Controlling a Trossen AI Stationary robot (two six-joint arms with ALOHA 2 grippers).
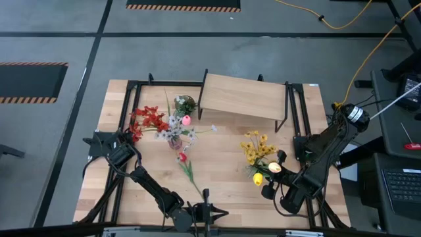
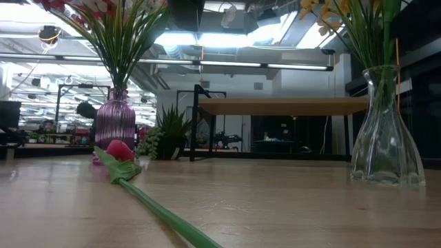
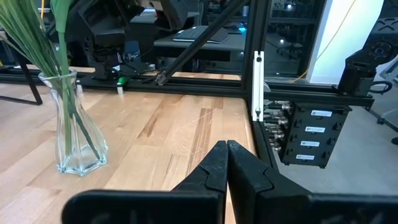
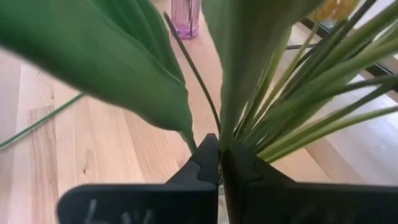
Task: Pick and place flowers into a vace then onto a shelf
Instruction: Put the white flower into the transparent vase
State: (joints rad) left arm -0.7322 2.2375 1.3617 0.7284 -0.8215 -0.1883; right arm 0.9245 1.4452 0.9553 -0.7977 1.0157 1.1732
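1. Right pincer (image 4: 219, 138) hovers over the near right of the tabletop (image 1: 217, 171), fingers pressed together. Its tips are right in among green leaves & stems of the yellow bunch. Can't tell if any stem is actually pinched.
2. High view: right pincer (image 1: 266, 187) is just beside a yellow tulip bud (image 1: 258, 178), above the mouth of the clear glass vase (image 2: 386, 131).
3. Clear vase stands upright w/ small yellow blooms (image 1: 256, 148) & green stems in it, on the right half of the tabletop.
4. Left pincer (image 3: 226, 144) is also pressed together, holding nothing. It hovers by the near edge, about mid-width (image 1: 209, 212), well apart from both vases.
5. Purple ribbed vase (image 2: 115, 127) stands upright left of centre, w/ red clusters (image 1: 148, 120), white blossoms (image 1: 172, 125) & a pink tulip bud (image 1: 187, 120) in it.
6. One red tulip (image 1: 182, 157) lies flat on the tabletop just in front of the purple vase. Its long green stem runs toward the near edge.
7. Shelf (image 1: 247, 95), light-wood board on black legs, stands at the far side, right of centre. No flowers or vase on top.
8. Leafy green bunch (image 1: 185, 104) sits just left of the shelf, behind the purple vase.
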